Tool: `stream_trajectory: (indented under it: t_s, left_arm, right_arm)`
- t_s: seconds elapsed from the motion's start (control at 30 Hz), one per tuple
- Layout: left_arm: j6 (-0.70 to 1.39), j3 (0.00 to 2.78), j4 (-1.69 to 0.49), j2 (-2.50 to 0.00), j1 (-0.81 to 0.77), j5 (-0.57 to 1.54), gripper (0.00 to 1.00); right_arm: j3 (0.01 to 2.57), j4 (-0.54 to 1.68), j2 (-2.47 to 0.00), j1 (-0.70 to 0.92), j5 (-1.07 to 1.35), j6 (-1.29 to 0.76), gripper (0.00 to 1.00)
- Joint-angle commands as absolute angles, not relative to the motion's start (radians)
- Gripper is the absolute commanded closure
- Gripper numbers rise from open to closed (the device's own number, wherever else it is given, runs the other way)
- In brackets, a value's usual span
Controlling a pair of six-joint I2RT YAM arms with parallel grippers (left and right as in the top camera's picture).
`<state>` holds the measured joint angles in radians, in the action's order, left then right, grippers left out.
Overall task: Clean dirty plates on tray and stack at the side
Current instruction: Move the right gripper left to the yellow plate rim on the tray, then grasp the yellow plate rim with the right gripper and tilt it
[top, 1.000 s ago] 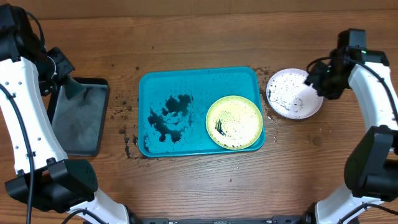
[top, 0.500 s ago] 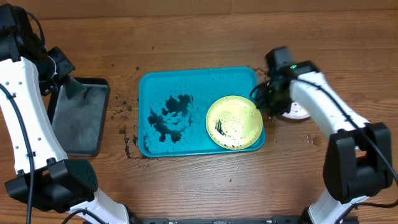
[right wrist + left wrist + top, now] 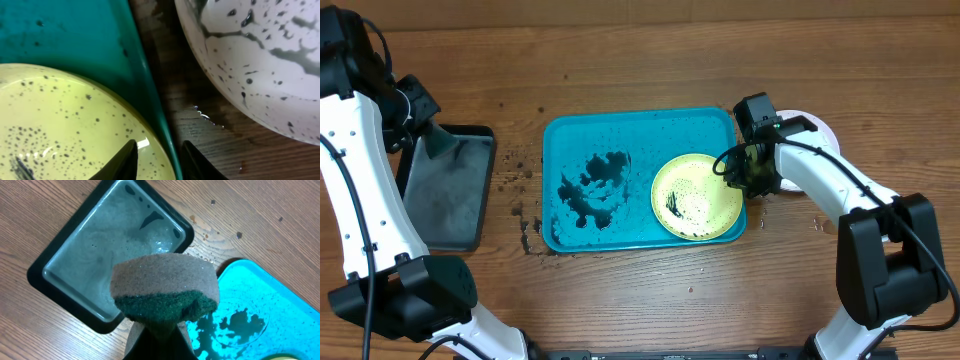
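The yellow-green plate (image 3: 695, 200) lies at the right end of the teal tray (image 3: 640, 114), its edge close against the tray's right rim. It is speckled and carries a dark smear, so it is judged not yet cleaned. A white plate (image 3: 260, 65), also spotted, sits on the tabletop (image 3: 620, 60) just beside the tray's right edge, partly hidden from above by the right arm. No blue plate can be seen.

The right gripper (image 3: 740, 178) is lowered at the tray's right rim. In the wrist view its fingertips (image 3: 124, 161) are parted, one over the yellow-green plate and the other over the bare wood outside the rim, so that the plate's edge and the rim lie between them. This straddling suggests that a pinch on the plate's edge is being prepared. Whether anything is touched yet cannot be told.

The left gripper (image 3: 155, 330) is pressed together on a sponge (image 3: 165, 287), green scouring side up, held above the black tray (image 3: 445, 200) at the tabletop's left side. That tray holds cloudy water, so the sponge is probably kept there for wetting and readiness. A dark wet patch (image 3: 590, 190) is left on the tray's left half.
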<state>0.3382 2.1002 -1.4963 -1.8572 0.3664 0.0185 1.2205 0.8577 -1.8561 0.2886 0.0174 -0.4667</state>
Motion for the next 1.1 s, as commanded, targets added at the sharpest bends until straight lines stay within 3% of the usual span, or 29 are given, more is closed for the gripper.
stream_trajectory:
  t_s: [0.0, 0.17, 0.5, 1.07]
  left_arm:
    - [0.348, 2.097, -1.493, -1.878, 0.353, 0.027, 0.96]
    - [0.348, 2.097, -1.496, -1.878, 0.353, 0.027, 0.96]
    - [0.348, 2.097, -1.496, -1.878, 0.353, 0.027, 0.96]
    - [0.347, 2.097, -1.497, -1.878, 0.353, 0.027, 0.96]
  right_arm:
    - [1.18, 0.834, -1.843, 0.293, 0.007, -0.473, 0.72]
    - [1.179, 0.813, -1.843, 0.304, 0.046, -0.472, 0.9]
    - [1.179, 0.803, -1.843, 0.385, 0.046, -0.472, 0.9]
    - [1.299, 0.879, -1.85, 0.377, 0.057, -0.43, 0.81]
